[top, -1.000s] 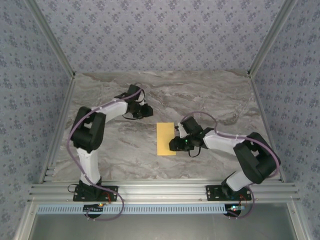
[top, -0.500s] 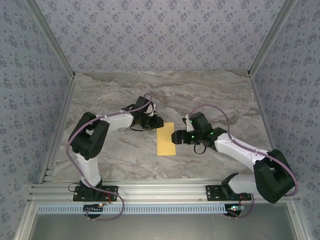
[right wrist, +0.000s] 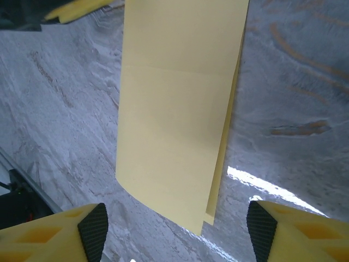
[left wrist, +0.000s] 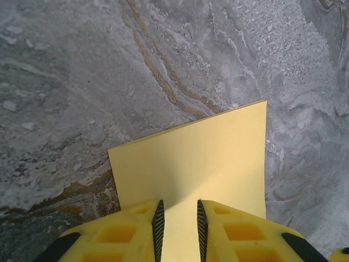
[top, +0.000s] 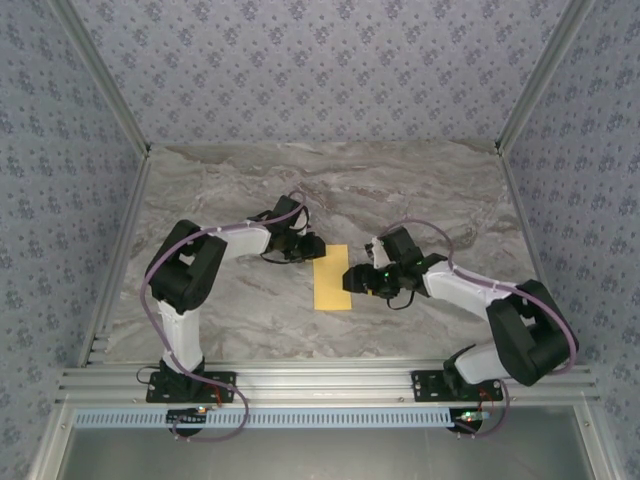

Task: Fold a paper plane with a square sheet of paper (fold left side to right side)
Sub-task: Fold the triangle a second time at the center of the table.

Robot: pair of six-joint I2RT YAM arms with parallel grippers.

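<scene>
The square sheet of paper (top: 332,277) lies folded in half on the marble table, a tall yellow-orange rectangle with its two layers slightly offset (right wrist: 174,109). My left gripper (top: 313,247) is over its far left corner; in the left wrist view the fingers (left wrist: 178,203) stand a narrow gap apart, with the flat paper (left wrist: 191,164) under them. My right gripper (top: 350,278) is at the paper's right edge, open wide (right wrist: 175,218), and the paper's slightly lifted edge points between its fingers without touching them.
The grey marble tabletop (top: 230,300) spreads to all sides of the paper. Aluminium rails (top: 320,385) run along the near edge, and patterned walls close in the left, right and back.
My left gripper has swung in from the back to the paper's far left corner. My right gripper has opened wider and stayed at the paper's right edge.
</scene>
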